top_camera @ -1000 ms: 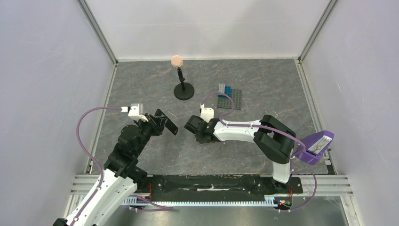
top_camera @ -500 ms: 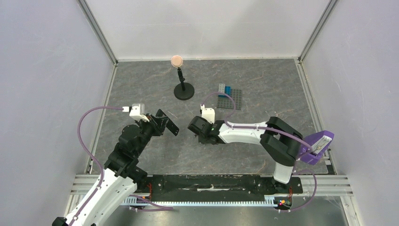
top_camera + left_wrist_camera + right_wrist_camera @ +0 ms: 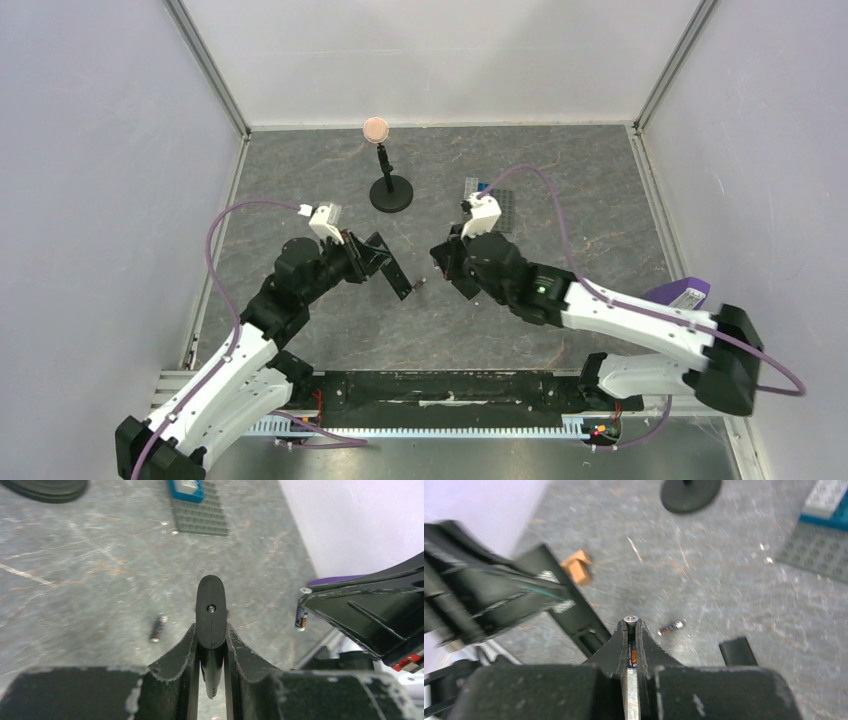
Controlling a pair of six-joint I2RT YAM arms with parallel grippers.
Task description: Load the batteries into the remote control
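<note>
Closest in, our left gripper (image 3: 211,630) is pressed together on the remote control (image 3: 211,605), which its wrist camera sees end-on, a narrow black edge rising between the two fingers. From above, the remote's (image 3: 391,266) long axis runs on a diagonal, its clamped end to the far left and its free end down to the near right, off the table (image 3: 560,330). We cannot tell from any view which way the battery recess faces.

Our right gripper (image 3: 630,625) is pinched tight on the held battery (image 3: 631,652). That battery lies crosswise between the fingers, with its metal cap just showing at the tips. From this hand the remote (image 3: 574,615) lies ahead and to the left, near but apart. In our judgement the coming move turns on this: the battery's axis runs across the fingers, so it has to be swung parallel to the remote's length and brought to the recess face, and the right arm is the one to bring it.

A little further out, the loose battery (image 3: 419,284) lies flat on the table between the two hands, just beside the remote's free end, touched by neither. Well beyond stand the grey studded baseplate (image 3: 500,210) and a black stand (image 3: 390,192)
</note>
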